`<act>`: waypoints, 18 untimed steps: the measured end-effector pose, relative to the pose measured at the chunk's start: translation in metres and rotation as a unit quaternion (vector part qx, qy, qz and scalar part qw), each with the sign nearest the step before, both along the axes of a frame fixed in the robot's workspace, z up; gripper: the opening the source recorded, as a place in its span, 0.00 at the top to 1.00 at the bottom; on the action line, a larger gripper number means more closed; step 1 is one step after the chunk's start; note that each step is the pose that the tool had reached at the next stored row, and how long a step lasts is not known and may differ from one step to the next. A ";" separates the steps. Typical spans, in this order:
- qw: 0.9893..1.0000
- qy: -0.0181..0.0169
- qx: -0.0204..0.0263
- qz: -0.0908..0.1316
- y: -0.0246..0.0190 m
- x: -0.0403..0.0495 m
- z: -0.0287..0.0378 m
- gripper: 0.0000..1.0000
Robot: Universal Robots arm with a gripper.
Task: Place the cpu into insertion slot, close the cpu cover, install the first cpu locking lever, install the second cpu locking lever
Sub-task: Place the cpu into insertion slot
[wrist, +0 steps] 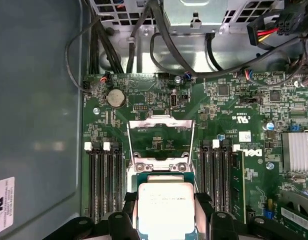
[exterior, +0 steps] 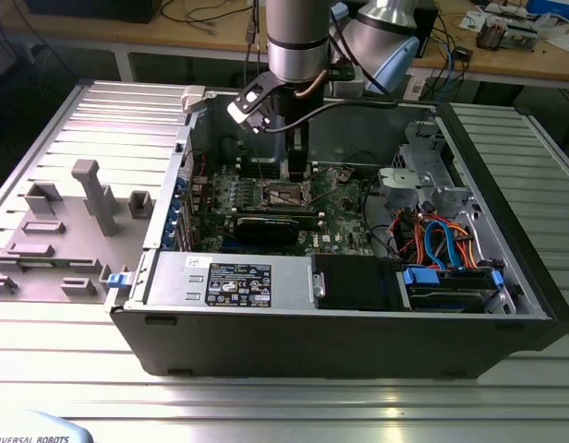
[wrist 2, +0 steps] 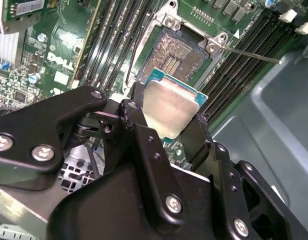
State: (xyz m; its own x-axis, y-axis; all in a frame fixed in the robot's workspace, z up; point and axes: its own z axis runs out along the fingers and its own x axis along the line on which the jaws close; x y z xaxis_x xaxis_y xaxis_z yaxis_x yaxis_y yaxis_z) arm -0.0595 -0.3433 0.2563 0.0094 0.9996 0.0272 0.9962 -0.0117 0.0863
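Mid-frame in the exterior view, the gripper (exterior: 296, 168) is clenched on the cpu (wrist 2: 170, 107) above the insertion slot (wrist 2: 183, 54); the chip is best kept level and squared.

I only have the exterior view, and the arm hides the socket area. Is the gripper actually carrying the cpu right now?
Observer: Yes. In both wrist views the gripper is shut on the cpu, gripping it by two opposite edges with the silver top showing.
Operator: Is the chip in the insertion slot, or is the slot bare?
Observer: It is bare. In the second wrist view the insertion slot shows its uncovered contact field, and the cpu is held over the slot's near edge, not seated in it.
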 end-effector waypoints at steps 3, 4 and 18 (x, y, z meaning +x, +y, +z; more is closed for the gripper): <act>1.000 0.000 0.000 0.000 0.0000 -0.0001 -0.0040 0.46; 1.000 0.000 0.000 0.000 0.0000 -0.0001 -0.0040 0.46; 1.000 0.000 -0.007 0.014 0.0022 -0.0004 -0.0092 0.46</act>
